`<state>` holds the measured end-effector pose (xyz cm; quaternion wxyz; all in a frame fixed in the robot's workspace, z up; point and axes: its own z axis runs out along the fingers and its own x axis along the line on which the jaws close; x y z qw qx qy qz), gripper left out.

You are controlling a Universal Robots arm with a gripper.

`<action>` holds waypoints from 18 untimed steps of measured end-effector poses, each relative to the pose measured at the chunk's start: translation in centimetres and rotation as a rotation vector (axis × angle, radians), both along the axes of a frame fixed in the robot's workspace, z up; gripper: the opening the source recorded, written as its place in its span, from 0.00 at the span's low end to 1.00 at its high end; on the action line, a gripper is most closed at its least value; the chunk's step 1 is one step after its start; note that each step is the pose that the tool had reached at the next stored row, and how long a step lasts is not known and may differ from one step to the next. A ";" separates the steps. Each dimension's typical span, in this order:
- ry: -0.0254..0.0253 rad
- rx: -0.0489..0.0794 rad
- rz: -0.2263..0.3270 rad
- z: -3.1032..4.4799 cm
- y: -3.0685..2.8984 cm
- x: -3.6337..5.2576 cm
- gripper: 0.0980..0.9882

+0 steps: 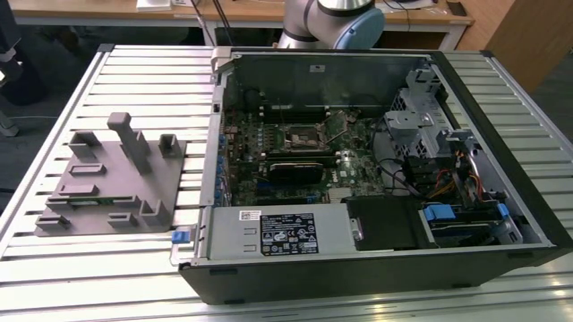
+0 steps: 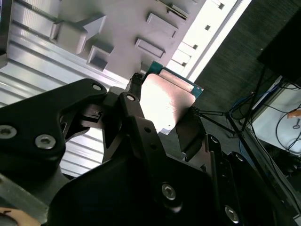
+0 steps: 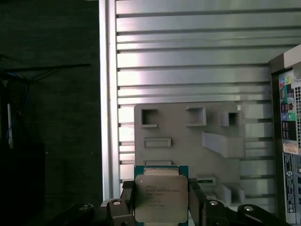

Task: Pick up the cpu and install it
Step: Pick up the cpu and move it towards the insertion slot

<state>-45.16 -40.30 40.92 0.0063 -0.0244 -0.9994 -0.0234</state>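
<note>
one arm, jaws closed on the cpu [image 3: 161,197]. the jaws press on two opposite edges of the chip, so it sits squarely between them; its silver top faces the first wrist view and a thin green rim shows at its far edge. the chip is nearly square, so no long axis governs the hold. it appears lifted off the grey tray [image 3: 188,136], which lies on the slatted table [image 3: 188,47] beneath it. in the exterior view the socket frame [image 1: 304,137] lies on the motherboard inside the open computer case [image 1: 376,272], to the exterior view's right of the tray and well apart from it. judged state: the cpu is picked up and not yet installed.
</note>
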 end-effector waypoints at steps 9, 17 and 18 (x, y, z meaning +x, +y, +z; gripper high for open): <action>0.0000 0.000 0.000 1.48 0.02 0.00 0.50; 0.0001 0.000 -0.001 1.78 0.02 0.74 0.50; 0.0001 0.000 -0.001 1.78 0.02 0.99 0.50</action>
